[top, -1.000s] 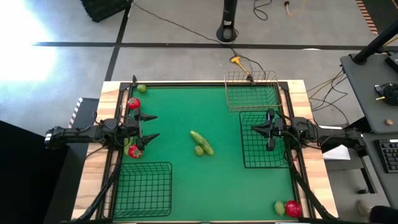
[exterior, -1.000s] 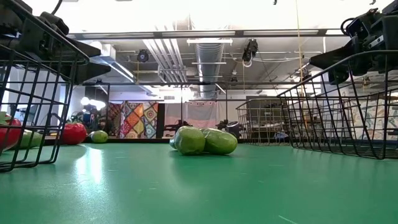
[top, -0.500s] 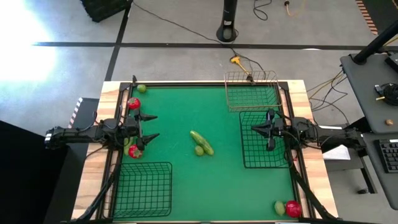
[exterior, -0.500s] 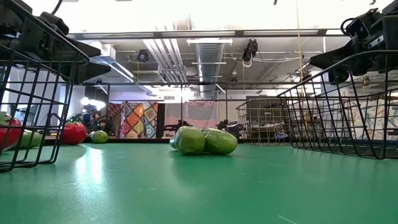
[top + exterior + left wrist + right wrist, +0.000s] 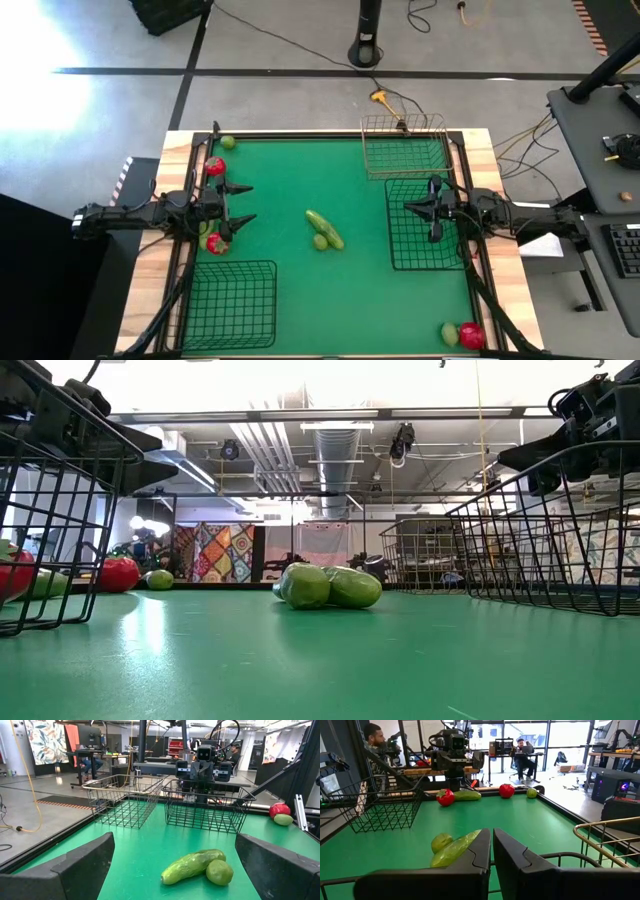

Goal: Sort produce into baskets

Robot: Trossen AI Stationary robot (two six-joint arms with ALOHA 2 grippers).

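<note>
A green cucumber (image 5: pixel 326 227) and a small round light-green piece (image 5: pixel 320 242) lie side by side mid-table; they also show in the left wrist view (image 5: pixel 192 865) and in the right wrist view (image 5: pixel 455 849). My left gripper (image 5: pixel 243 205) is open and empty at the table's left, pointing toward them. Beside it lie two red pieces (image 5: pixel 215 166) (image 5: pixel 217 243), a green one (image 5: pixel 205 231) and a light-green one (image 5: pixel 228 143). My right gripper (image 5: pixel 408 207) is shut and empty above the right black basket (image 5: pixel 400 250). A copper basket (image 5: pixel 405 150) and a near-left black basket (image 5: pixel 230 305) stand apart.
A red piece (image 5: pixel 471 335) and a light-green piece (image 5: pixel 450 333) lie at the near right corner. A raised black border (image 5: pixel 300 133) rims the green mat. People sit at desks in the room beyond the table (image 5: pixel 522 757).
</note>
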